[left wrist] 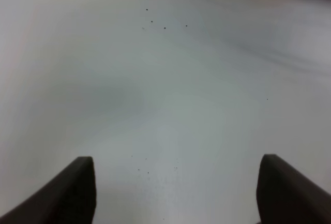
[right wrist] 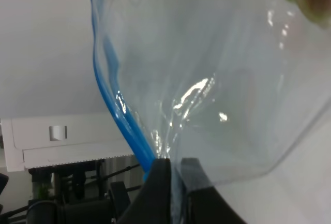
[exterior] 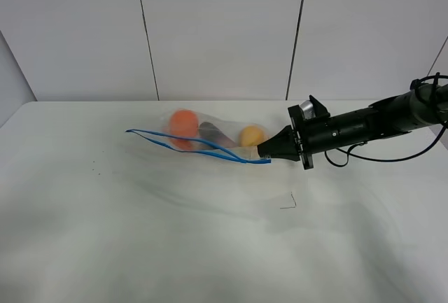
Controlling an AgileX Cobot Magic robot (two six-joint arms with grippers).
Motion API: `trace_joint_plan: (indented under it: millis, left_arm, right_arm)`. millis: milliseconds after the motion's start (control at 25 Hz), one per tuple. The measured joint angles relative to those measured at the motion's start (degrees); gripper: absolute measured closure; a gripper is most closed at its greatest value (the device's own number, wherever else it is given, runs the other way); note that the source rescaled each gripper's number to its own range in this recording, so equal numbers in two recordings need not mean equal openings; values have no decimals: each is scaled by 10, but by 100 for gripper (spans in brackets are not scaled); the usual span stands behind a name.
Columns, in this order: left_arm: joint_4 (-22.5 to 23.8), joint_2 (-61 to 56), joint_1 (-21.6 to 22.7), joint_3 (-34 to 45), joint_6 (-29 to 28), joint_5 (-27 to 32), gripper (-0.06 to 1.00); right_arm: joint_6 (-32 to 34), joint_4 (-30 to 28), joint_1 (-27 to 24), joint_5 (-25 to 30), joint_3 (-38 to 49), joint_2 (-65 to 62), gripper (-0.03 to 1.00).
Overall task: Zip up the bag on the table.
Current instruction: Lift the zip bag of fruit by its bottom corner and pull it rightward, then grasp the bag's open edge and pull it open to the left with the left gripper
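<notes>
Counter point(exterior: 210, 247) lies bare in front, with the left hand point(left wrist: 177, 162) spread above it, holding nothing. Farther back, the bag point(exterior: 210, 134) stretches leftward from the right hand point(exterior: 268, 154), which pinches the end of its gaping blue zipper strip point(right wrist: 129, 128). The right arm is nearer.
</notes>
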Motion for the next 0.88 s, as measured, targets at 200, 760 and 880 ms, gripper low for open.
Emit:
trace_joint_plan:
  millis: [200,760,880]
  left_arm:
    - [0,0,0,0,0,0,6]
    - [-17,257,0,-165,5,-67,6]
    - [-17,345,0,-202,48,-112,6]
  right_arm:
    - [-1,1,0,0,0,-1,97]
    - [-3,2,1,0,0,-1,97]
    - [-3,2,1,0,0,-1,97]
